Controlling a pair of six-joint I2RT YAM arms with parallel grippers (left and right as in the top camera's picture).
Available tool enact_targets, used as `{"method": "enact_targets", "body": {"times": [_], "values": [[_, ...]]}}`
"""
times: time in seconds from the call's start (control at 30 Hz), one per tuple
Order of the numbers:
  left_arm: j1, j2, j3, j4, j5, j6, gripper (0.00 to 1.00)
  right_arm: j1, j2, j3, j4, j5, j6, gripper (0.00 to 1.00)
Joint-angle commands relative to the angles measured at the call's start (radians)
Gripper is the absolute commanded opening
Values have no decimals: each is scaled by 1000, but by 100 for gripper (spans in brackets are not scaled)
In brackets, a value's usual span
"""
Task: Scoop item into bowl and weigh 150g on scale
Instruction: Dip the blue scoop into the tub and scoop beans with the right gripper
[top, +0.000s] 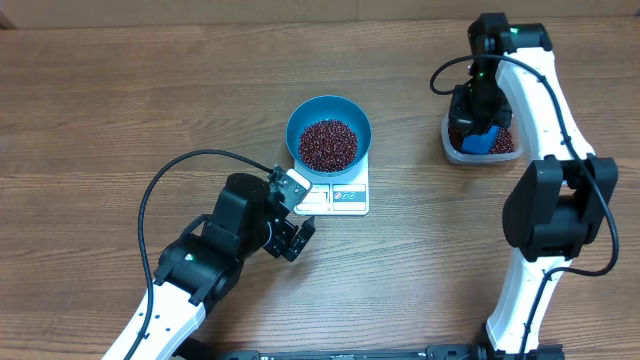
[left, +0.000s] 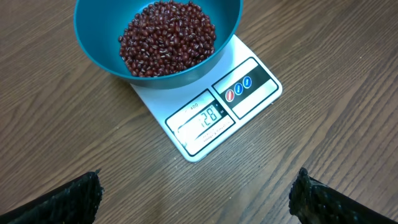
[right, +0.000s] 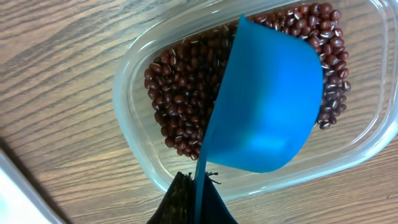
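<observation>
Standing by the wooden surface (top: 120, 100), I see the light blue bowl (top: 318, 105) sitting on the white scale (top: 350, 196) near the middle, carrying a good mound of beans (top: 328, 145). Well apart, off to the robot's right, the clear tub (right: 124, 106) holds the rest. The right end effector (right: 196, 193) is clamped on the handle of the blue scoop (right: 267, 106), whose cup is down in the tub. The left end effector (left: 196, 200) hangs spread wide and empty near the scale's display. I'd dig shallow, lift level, then tip small amounts while watching the readout.
</observation>
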Motion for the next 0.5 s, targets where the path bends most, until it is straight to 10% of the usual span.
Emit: {"method": "enact_targets", "body": {"times": [0.0,0.47], "values": [[-7,6,-6,1,-3,-10,100,-7,-51,5,21,-61,-29,4],[-7,6,-6,1,-3,-10,99,-127,-51,4,40,-348,-224,4]]}}
